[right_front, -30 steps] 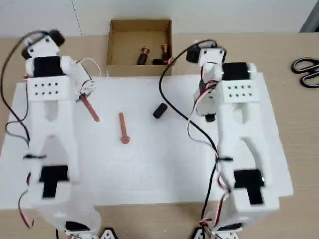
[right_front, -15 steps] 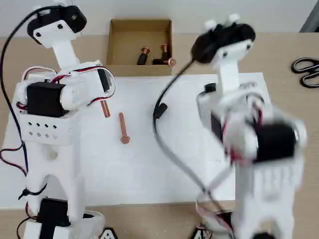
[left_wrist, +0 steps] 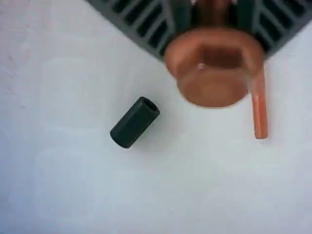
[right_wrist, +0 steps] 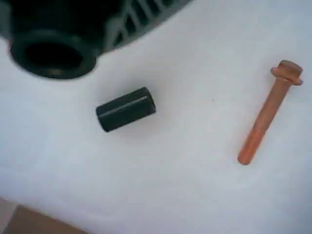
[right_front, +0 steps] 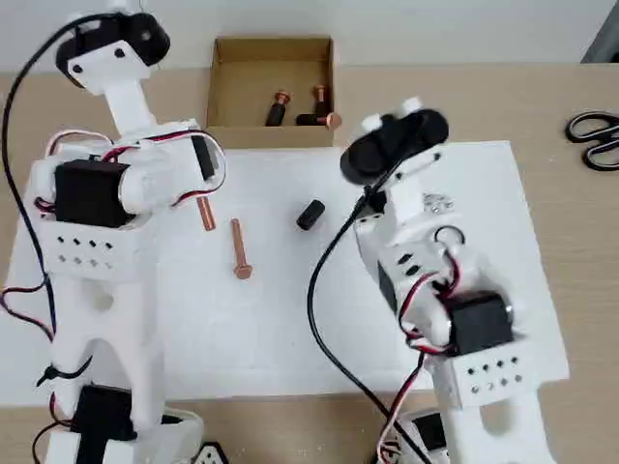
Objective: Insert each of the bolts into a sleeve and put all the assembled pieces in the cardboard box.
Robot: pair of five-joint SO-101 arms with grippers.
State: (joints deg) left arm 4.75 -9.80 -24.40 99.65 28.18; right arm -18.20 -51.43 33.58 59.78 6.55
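Left gripper clamped a copper bolt; right gripper held a black sleeve; loose sleeve and loose bolt lay apart

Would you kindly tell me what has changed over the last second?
The left gripper lifted its copper bolt off the white foam sheet. The right gripper, holding a black sleeve, rose and swung toward the sheet's middle. The loose copper bolt, loose black sleeve and pieces in the cardboard box stayed put.
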